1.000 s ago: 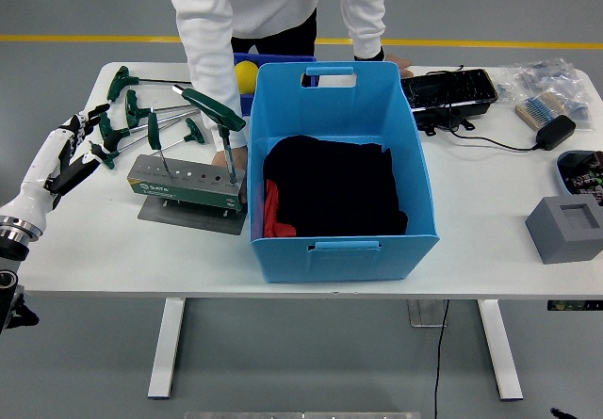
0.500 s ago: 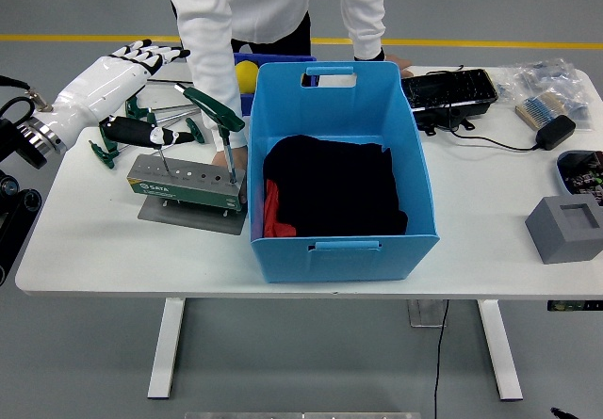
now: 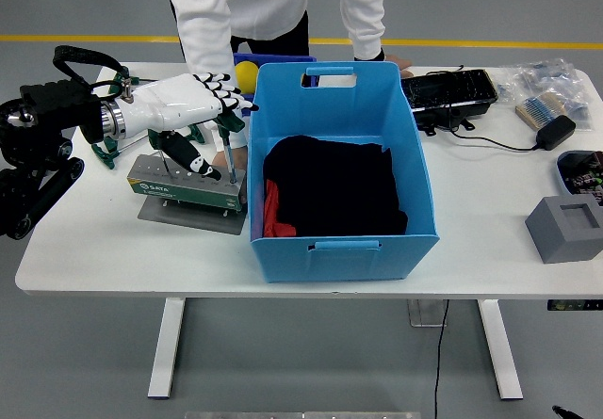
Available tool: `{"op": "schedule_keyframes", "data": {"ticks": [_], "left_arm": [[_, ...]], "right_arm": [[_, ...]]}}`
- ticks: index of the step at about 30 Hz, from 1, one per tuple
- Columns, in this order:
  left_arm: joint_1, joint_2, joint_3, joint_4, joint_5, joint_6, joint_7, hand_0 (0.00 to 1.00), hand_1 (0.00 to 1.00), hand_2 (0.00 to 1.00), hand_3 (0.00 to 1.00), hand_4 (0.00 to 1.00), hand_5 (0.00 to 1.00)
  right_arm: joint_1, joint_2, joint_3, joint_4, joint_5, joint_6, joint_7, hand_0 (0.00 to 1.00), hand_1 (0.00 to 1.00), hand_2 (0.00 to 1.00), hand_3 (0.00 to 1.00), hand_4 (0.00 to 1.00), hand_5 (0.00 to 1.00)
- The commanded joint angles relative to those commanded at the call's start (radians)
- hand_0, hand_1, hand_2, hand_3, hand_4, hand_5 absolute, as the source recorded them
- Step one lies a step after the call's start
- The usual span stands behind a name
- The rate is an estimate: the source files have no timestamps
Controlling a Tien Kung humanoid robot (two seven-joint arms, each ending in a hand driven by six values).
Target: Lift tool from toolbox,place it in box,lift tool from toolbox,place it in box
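The left hand [image 3: 193,108] is hovering with fingers spread, gripping nothing, over the toolbox [image 3: 184,184] on the worktop [image 3: 113,240]. A tool [image 3: 229,151] is standing in the toolbox just under its fingertips, left of the blue box [image 3: 339,240]. A person's hand [image 3: 236,158] is resting behind the toolbox.

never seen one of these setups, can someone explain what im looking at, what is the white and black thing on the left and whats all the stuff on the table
There is one view, from a camera high on the robot, looking down over a white table. The white and black thing is the robot's left hand, five fingers on a black arm. It hovers, fingers spread, holding nothing, over a grey tool stand with green-handled T wrenches standing in it; more lie behind. Beside the stand is a blue box with dark cloth inside. A person in white stands at the far side, one hand down between stand and box. To the right lie a black tray, a cable and a grey block. The robot's right arm is out of view.
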Motion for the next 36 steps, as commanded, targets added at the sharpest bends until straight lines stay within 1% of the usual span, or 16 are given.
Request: {"op": "schedule_keyframes", "data": {"ticks": [4, 5, 7, 9, 10, 11, 16, 17, 22, 23, 28, 29, 34, 35, 36], "left_arm": [[-0.037, -0.026, 0.006, 0.058, -0.002, 0.011, -0.006, 0.862, 0.834, 0.806, 0.871, 0.998, 0.498], [-0.042, -0.029, 0.006, 0.067, -0.001, 0.013, -0.007, 0.805, 0.764, 0.75, 0.792, 0.998, 0.5], [-0.06, -0.04, 0.01, 0.099, -0.003, 0.019, -0.009, 0.805, 0.764, 0.75, 0.792, 0.998, 0.5], [-0.071, -0.046, 0.016, 0.118, 0.0, 0.019, -0.008, 0.805, 0.764, 0.75, 0.792, 0.998, 0.5], [-0.084, -0.053, 0.024, 0.138, 0.0, 0.016, -0.005, 0.805, 0.764, 0.75, 0.792, 0.998, 0.5], [-0.09, -0.057, 0.027, 0.15, 0.0, 0.013, -0.003, 0.672, 0.602, 0.583, 0.664, 0.998, 0.508], [-0.115, -0.073, 0.032, 0.201, -0.004, -0.013, -0.001, 0.672, 0.602, 0.583, 0.664, 0.998, 0.508], [-0.12, -0.075, 0.036, 0.209, -0.009, -0.015, -0.002, 0.557, 0.516, 0.512, 0.595, 0.998, 0.516], [-0.14, -0.086, 0.057, 0.239, -0.024, -0.025, -0.003, 0.557, 0.516, 0.512, 0.595, 0.998, 0.516], [-0.143, -0.089, 0.063, 0.246, -0.025, -0.027, -0.002, 0.486, 0.41, 0.399, 0.521, 0.998, 0.52], [-0.155, -0.104, 0.091, 0.279, -0.037, -0.047, 0.007, 0.486, 0.41, 0.399, 0.521, 0.998, 0.52], [-0.156, -0.107, 0.095, 0.282, -0.04, -0.05, 0.009, 0.447, 0.347, 0.344, 0.425, 0.998, 0.525], [-0.165, -0.116, 0.11, 0.291, -0.042, -0.049, 0.015, 0.447, 0.347, 0.344, 0.425, 0.998, 0.525], [-0.168, -0.118, 0.112, 0.292, -0.042, -0.048, 0.016, 0.377, 0.245, 0.25, 0.333, 0.998, 0.53], [-0.17, -0.12, 0.112, 0.294, -0.042, -0.047, 0.018, 0.377, 0.245, 0.25, 0.333, 0.998, 0.53]], "right_arm": [[0.0, -0.002, -0.004, 0.001, 0.006, 0.0, 0.001, 0.616, 0.593, 0.669, 0.541, 0.776, 0.66], [0.0, -0.003, -0.004, 0.001, 0.006, 0.0, 0.001, 0.616, 0.595, 0.669, 0.541, 0.776, 0.661], [0.001, -0.003, -0.005, 0.002, 0.007, 0.0, 0.0, 0.616, 0.595, 0.669, 0.541, 0.776, 0.661], [0.002, -0.004, -0.005, 0.003, 0.007, 0.0, -0.001, 0.616, 0.595, 0.669, 0.541, 0.776, 0.661], [0.003, -0.004, -0.006, 0.003, 0.007, 0.0, -0.001, 0.616, 0.595, 0.669, 0.541, 0.776, 0.661], [0.003, -0.005, -0.005, 0.003, 0.006, 0.001, -0.002, 0.617, 0.596, 0.668, 0.542, 0.776, 0.661], [0.007, -0.008, -0.004, 0.005, 0.004, 0.001, -0.003, 0.617, 0.596, 0.668, 0.542, 0.776, 0.661], [0.009, -0.009, -0.003, 0.005, 0.002, 0.001, -0.003, 0.617, 0.596, 0.667, 0.541, 0.777, 0.66], [0.012, -0.013, 0.002, 0.005, -0.004, 0.0, -0.005, 0.617, 0.596, 0.667, 0.541, 0.777, 0.66], [0.012, -0.013, 0.003, 0.005, -0.006, 0.0, -0.006, 0.617, 0.596, 0.667, 0.541, 0.777, 0.656], [0.012, -0.013, 0.005, 0.006, -0.009, 0.0, -0.008, 0.617, 0.596, 0.667, 0.541, 0.777, 0.656], [0.012, -0.013, 0.005, 0.007, -0.009, 0.0, -0.009, 0.618, 0.596, 0.668, 0.541, 0.776, 0.654], [0.013, -0.015, 0.004, 0.007, -0.008, 0.0, -0.009, 0.618, 0.596, 0.668, 0.541, 0.776, 0.654], [0.013, -0.015, 0.004, 0.007, -0.009, 0.0, -0.009, 0.618, 0.596, 0.667, 0.542, 0.776, 0.654], [0.014, -0.016, 0.005, 0.007, -0.009, 0.0, -0.009, 0.618, 0.596, 0.667, 0.542, 0.776, 0.654]]}}
